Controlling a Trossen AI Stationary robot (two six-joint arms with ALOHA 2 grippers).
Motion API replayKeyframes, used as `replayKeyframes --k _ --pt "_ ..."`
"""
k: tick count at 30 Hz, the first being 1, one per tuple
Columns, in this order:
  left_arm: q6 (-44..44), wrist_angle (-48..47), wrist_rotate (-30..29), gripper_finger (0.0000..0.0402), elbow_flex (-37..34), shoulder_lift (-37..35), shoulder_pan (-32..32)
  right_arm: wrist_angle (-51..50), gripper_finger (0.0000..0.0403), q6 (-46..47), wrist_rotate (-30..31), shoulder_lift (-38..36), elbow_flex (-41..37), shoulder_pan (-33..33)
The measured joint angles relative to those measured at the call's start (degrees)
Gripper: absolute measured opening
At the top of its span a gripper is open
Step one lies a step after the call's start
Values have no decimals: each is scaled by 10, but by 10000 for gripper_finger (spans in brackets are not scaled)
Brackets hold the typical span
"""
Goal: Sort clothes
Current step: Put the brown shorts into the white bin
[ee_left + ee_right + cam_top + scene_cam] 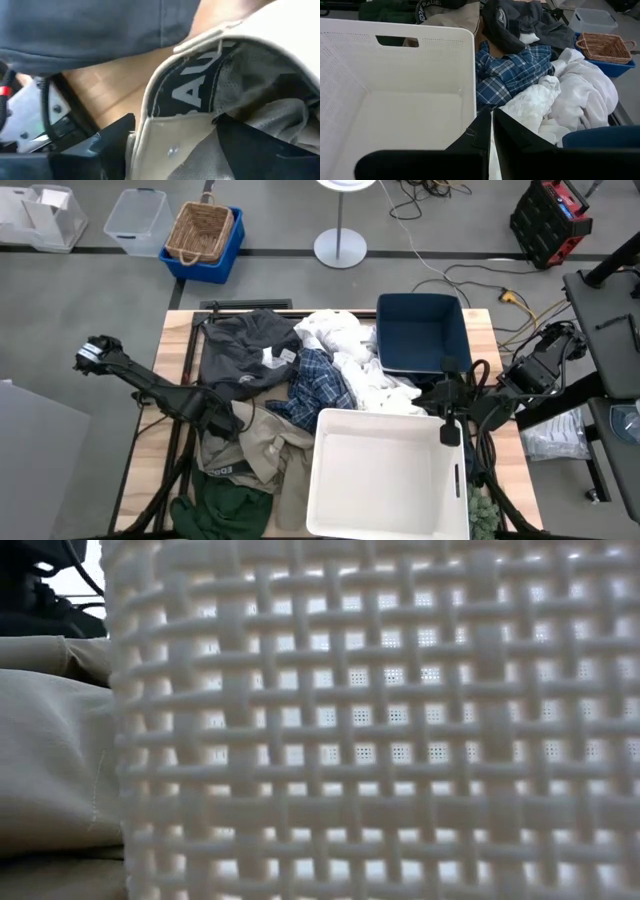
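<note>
The clothes lie heaped on the wooden table: a dark grey garment (240, 345), a white one (345, 350), a blue-and-white plaid shirt (318, 385), a khaki garment (255, 445) and a dark green one (225, 505) at the near left. My left gripper (225, 420) points down over the khaki garment. Its open fingers (117, 137) stand on either side of the black-lined waistband (195, 85). My right gripper (490, 132) is shut and holds nothing. It hangs above the white bin's far right corner, beside the white garment (570, 100). My left gripper comes from above, pointing down, at the khaki garment's lettered waistband (200, 95), which lies on the table between the open fingers. Whether the fingers touch the cloth I cannot tell.
A white plastic bin (385, 475) stands at the near middle, and its lattice wall (380, 720) fills the low view. A navy bin (420, 330) stands at the far right. Off the table are a wicker basket (203, 232), clear boxes (135, 220) and a lamp base (340, 248).
</note>
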Motion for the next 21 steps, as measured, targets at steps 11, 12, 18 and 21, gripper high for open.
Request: replayKeyframes --k 11,12,18,21 --pt "48 24 -13 30 21 9 -1 -1 13 0 0 0 -9 0" --pt "46 24 -13 18 21 10 -1 0 13 0 0 0 -10 0" --pt "54 34 -13 9 30 10 -1 0 13 -8 0 0 -10 0" --pt "73 27 -22 8 58 10 -1 0 13 -26 0 0 -10 0"
